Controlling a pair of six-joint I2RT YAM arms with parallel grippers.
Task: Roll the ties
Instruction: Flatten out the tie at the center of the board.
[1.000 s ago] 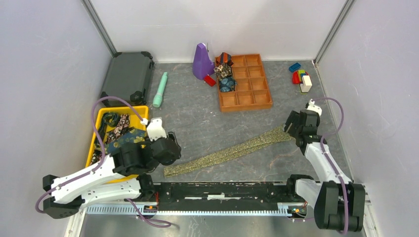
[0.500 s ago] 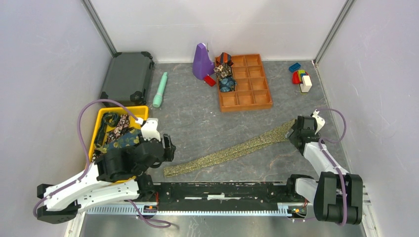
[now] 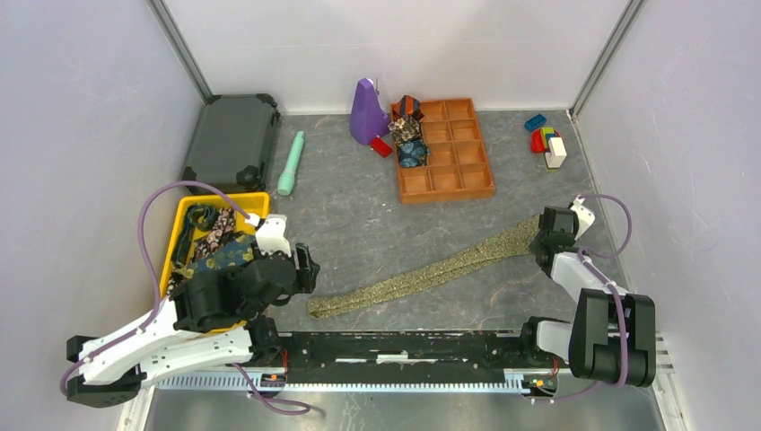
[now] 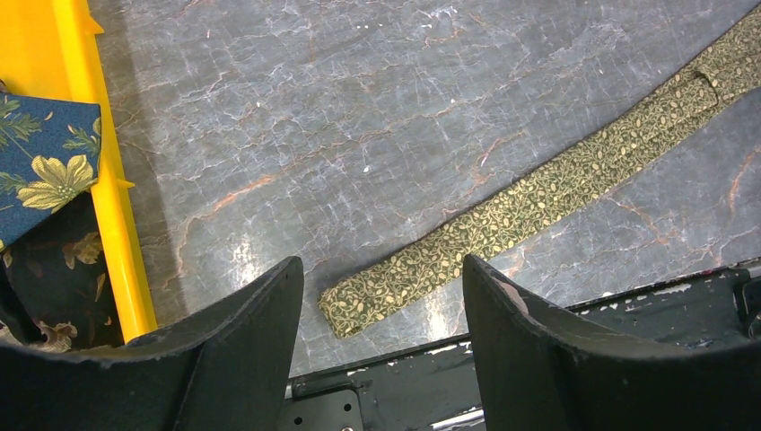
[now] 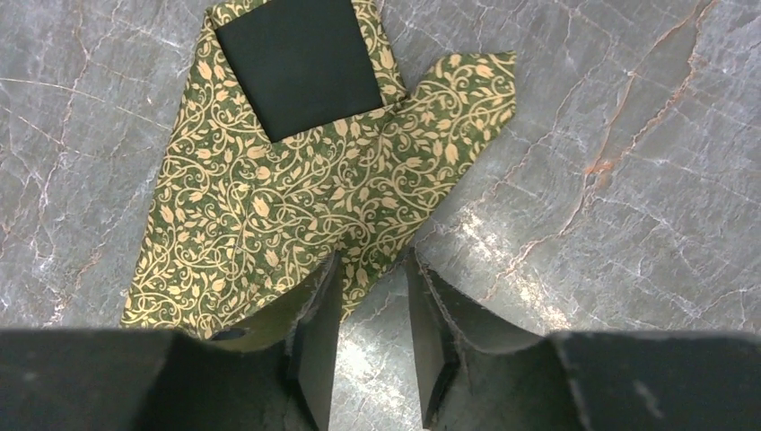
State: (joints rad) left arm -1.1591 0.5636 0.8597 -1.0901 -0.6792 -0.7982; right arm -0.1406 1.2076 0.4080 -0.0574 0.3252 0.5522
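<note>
Grey table [image 3: 377, 242] | olive tie [image 3: 422, 274] wide end | being pinched by right end effector [image 5: 372, 310]

The tabletop [image 3: 377, 242] is dark grey, like stone, with thin pale and rust-coloured veins. Plain pale lilac walls [image 3: 81, 117] close it on three sides, with metal posts [image 3: 184, 49] in the two far corners. The light is soft and gives small bright spots on the surface.
</note>
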